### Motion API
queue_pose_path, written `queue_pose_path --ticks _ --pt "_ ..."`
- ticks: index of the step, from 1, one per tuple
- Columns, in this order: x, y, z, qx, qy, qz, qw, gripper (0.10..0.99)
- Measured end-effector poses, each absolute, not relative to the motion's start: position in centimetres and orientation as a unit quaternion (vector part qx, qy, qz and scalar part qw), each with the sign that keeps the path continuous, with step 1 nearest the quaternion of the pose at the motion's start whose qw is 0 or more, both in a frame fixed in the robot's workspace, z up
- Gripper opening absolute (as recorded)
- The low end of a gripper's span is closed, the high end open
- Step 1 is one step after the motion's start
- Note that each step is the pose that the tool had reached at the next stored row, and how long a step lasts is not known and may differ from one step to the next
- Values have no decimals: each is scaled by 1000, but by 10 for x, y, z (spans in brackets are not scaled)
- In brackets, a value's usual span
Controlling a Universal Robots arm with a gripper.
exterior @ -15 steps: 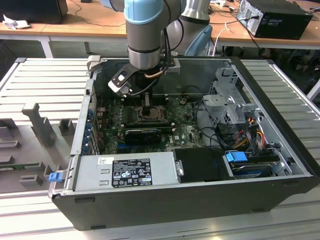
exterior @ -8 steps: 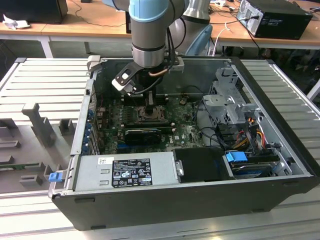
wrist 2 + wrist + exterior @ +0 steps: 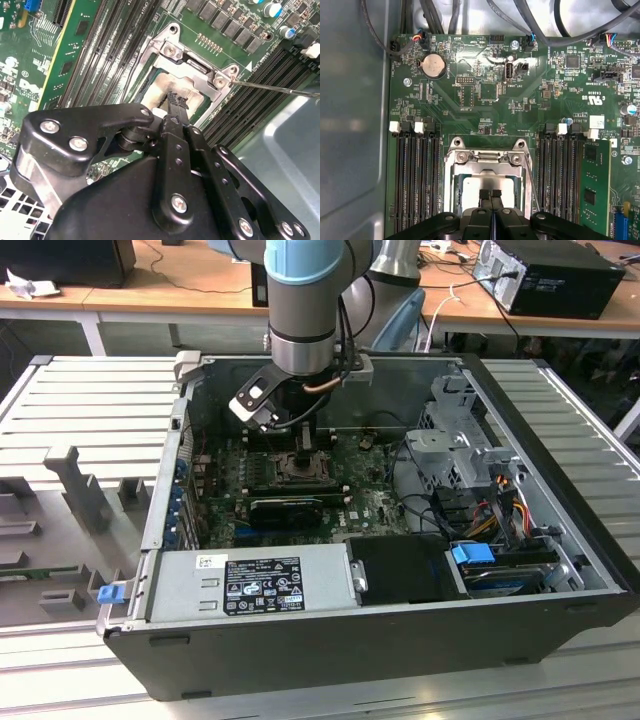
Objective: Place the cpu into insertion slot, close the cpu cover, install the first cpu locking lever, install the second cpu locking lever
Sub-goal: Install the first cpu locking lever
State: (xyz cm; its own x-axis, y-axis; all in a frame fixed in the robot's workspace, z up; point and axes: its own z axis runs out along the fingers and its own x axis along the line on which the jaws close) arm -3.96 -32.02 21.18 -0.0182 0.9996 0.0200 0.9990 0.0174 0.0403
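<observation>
Inside the open computer case [image 3: 400, 640], over the green motherboard [image 3: 485, 115]: see gripper [image 3: 490, 196] low above the insertion slot [image 3: 300, 468], tips right at the pale chip face. Mark jaws as pressed together, pinching nothing (thin seam between the tips in the first wrist view). Find the cpu [image 3: 470, 192] seated in the slot, silver-grey face showing through the window of the cpu cover [image 3: 454, 175]. Tag cover as apparently lowered flat around the chip, hinge end toward the coin battery [image 3: 434, 65]. Spot a thin wire locking lever [image 3: 532, 185] along one side of the frame; cannot tell whether latched.

Handling, by judgement: treat the cpu as light, rigid, fragile, with a slick metal top and a pin grid beneath that bends easily. Take hold by opposite edges only, keep level, never drag. Treat the cover as thin springy sheet metal, better pushed at its free edge than pinched. Expect stiff spring wire from the lever (probably pushes back near the catch); press near its free end.
</observation>
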Motion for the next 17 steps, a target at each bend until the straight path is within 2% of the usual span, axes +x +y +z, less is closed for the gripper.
queue_pose_path --ticks 17 --pt "-40 -320 218 701 713 21 7 106"
